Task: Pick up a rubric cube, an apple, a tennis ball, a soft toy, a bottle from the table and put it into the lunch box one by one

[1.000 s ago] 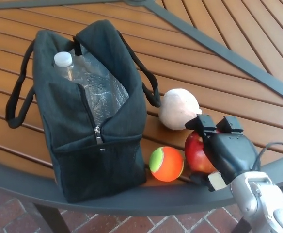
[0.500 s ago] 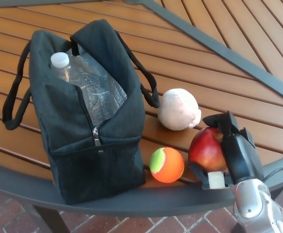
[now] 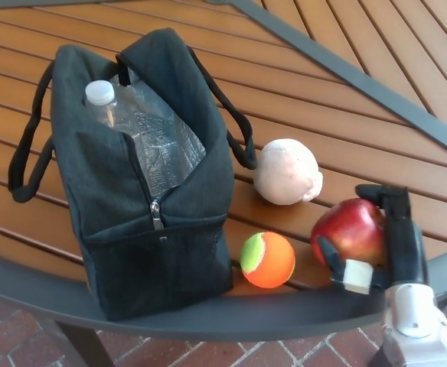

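Observation:
The black lunch box (image 3: pixel 143 229) stands open on the table's left, with a clear bottle (image 3: pixel 112 107) upright inside, white cap showing. A pale round soft toy (image 3: pixel 286 171) lies to its right. Right of the bag's front corner rests an orange and green tennis ball (image 3: pixel 267 259). My right hand (image 3: pixel 384 245) is shut on the red apple (image 3: pixel 350 229), thumb under it and fingers over its right side, just right of the ball near the table's front rim. No rubric cube shows. My left hand is out of the picture.
The slatted wooden table has a dark metal rim (image 3: pixel 285 313) along the front and a metal crossbar (image 3: pixel 361 80) running diagonally at the back right. Brick floor (image 3: pixel 24 336) lies below the rim.
My right hand has turned and shifted right with the apple, which now shows more fully to the left of the palm. The camera view moved slightly.

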